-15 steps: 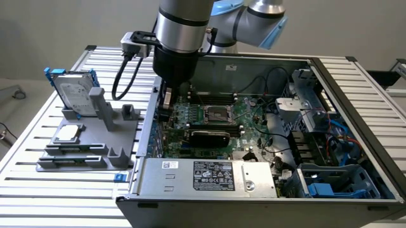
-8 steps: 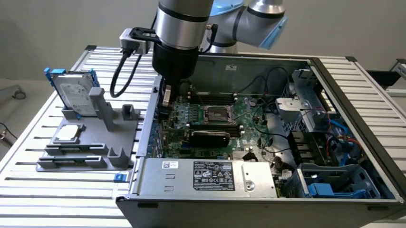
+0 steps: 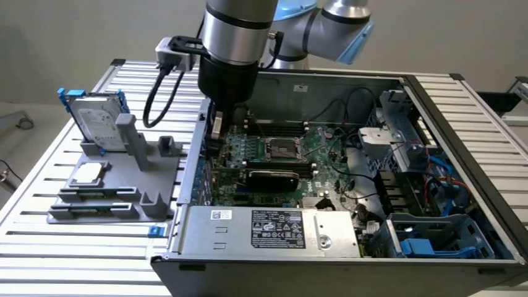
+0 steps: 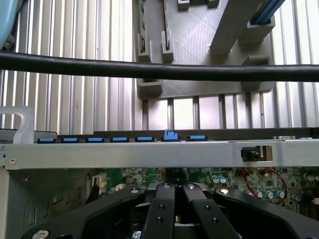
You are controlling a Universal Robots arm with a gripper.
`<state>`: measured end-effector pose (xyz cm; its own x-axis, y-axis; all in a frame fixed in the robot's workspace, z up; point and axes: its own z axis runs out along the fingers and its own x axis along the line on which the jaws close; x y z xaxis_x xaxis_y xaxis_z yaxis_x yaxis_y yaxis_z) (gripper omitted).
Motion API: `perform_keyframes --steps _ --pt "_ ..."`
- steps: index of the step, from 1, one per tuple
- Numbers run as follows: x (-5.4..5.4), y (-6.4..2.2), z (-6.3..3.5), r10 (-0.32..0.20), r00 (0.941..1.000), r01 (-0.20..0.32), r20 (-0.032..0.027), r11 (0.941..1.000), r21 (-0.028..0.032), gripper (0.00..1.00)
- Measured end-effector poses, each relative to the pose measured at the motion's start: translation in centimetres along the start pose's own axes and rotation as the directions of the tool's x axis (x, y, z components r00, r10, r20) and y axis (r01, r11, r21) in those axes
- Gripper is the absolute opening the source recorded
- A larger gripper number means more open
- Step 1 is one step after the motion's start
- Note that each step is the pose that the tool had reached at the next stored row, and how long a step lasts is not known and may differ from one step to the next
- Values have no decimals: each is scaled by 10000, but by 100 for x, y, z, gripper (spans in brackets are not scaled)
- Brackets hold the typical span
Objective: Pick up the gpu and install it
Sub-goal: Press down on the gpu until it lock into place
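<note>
Your arm [image 3: 239,43] comes down near vertical from the top of the exterior view, its silver and black wrist section pointing straight down, with the blue-capped elbow joint [image 3: 347,28] folded behind it towards the exterior view's right. A black cable [image 3: 161,93] loops off the wrist on the exterior view's left. Your gripper [image 4: 174,191] hangs low, and in the wrist view its two black fingers [image 4: 159,209] stand pressed together, closed.

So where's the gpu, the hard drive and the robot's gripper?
gpu [image 3: 272,179]: exterior view, its black cooler.
hard drive [image 3: 93,117]: exterior view, its silver face.
gripper [image 4: 174,191]: wrist view, where the black fingers meet.
</note>
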<state>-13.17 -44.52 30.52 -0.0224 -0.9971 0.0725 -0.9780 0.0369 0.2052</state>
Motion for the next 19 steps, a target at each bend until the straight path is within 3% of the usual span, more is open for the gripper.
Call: perform_keyframes --steps 14,19 --pt "71 -25 31 30 9999 -29 -143 10000 2 11" --pt "93 -29 39 33 9999 -33 -153 10000 4 11"
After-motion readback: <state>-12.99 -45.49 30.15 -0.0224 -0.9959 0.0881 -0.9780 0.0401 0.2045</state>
